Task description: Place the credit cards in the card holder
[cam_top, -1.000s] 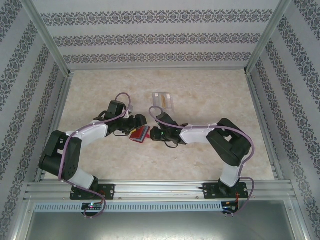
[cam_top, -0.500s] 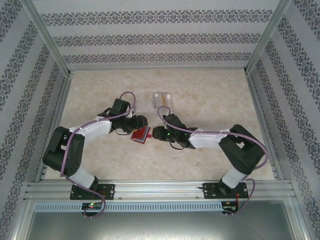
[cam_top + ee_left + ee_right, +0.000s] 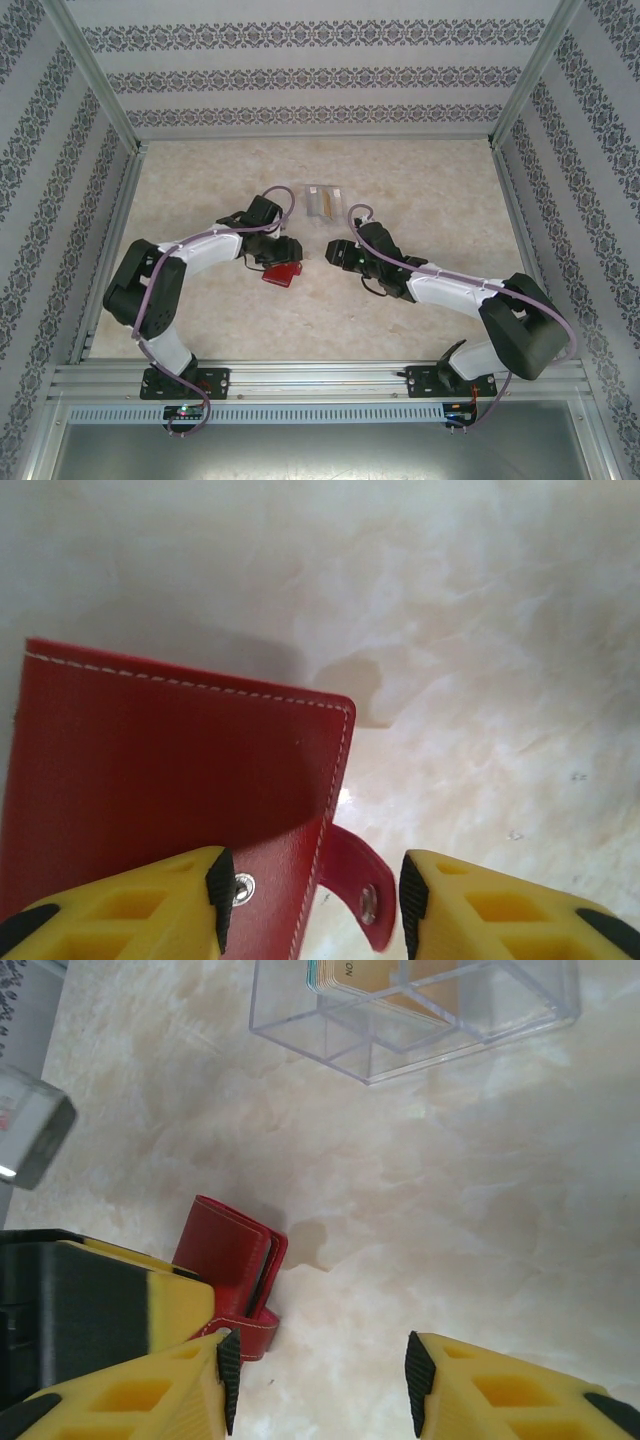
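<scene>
Marbled beige tabletop [image 3: 420,180] enclosed by patterned walls [image 3: 300,70]. Closed red folding wallet [image 3: 283,275] lies near the centre, its red snap tab [image 3: 355,885] unfastened. Left gripper [image 3: 316,892] hangs over the wallet's tab corner, jaws apart, one yellow finger [image 3: 130,905] overlapping the cover. Right gripper [image 3: 322,1375], jaws parted over bare table, sits just right of the wallet. Tan plastic cards [image 3: 385,980] sit in a clear compartmented plastic case [image 3: 480,1010] beyond both grippers, apart from the wallet.

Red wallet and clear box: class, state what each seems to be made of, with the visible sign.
Red wallet: probably leather or imitation leather, smooth with a slight sheen; white stitching runs along its edge.
Clear box: likely rigid plastic, glossy; see-through walls with bright edges.
</scene>
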Action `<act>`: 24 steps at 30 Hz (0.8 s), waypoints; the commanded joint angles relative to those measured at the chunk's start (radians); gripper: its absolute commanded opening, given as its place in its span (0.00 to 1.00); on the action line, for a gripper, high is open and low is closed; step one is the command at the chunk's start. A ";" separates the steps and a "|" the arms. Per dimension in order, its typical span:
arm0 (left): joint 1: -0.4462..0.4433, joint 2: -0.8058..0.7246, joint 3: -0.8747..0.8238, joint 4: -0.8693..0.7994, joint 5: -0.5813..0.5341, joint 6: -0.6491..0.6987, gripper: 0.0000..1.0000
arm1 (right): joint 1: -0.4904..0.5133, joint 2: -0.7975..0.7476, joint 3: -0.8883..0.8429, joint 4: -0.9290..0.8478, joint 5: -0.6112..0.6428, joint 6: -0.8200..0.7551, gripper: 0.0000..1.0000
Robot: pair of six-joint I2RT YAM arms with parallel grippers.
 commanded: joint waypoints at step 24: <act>-0.051 -0.007 0.112 -0.190 0.025 0.158 0.41 | -0.043 0.031 -0.025 0.008 -0.086 -0.022 0.51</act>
